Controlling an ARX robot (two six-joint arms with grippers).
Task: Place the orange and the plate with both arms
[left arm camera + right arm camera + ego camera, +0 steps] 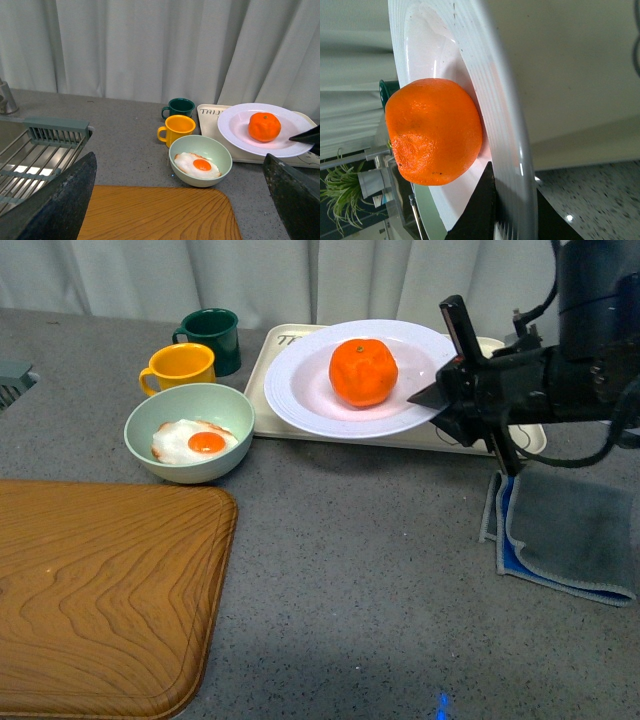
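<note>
Wooden board (100, 580) lies nearest you; the plate (300, 380), with the orange (363, 371) at its centre, sits beyond, over a cream tray (258, 390).
Watch for tilt: held by one edge, the glossy plate may sag or slip, and the loose orange would roll off. Your right gripper (432, 398) is closed on the plate's right rim, one finger above, one below. Your left gripper (178, 160) hangs wide open, empty.

The orange (264, 126) sits on the plate (234, 121), near a green bowl (200, 145) holding a fried egg (200, 165).
</note>
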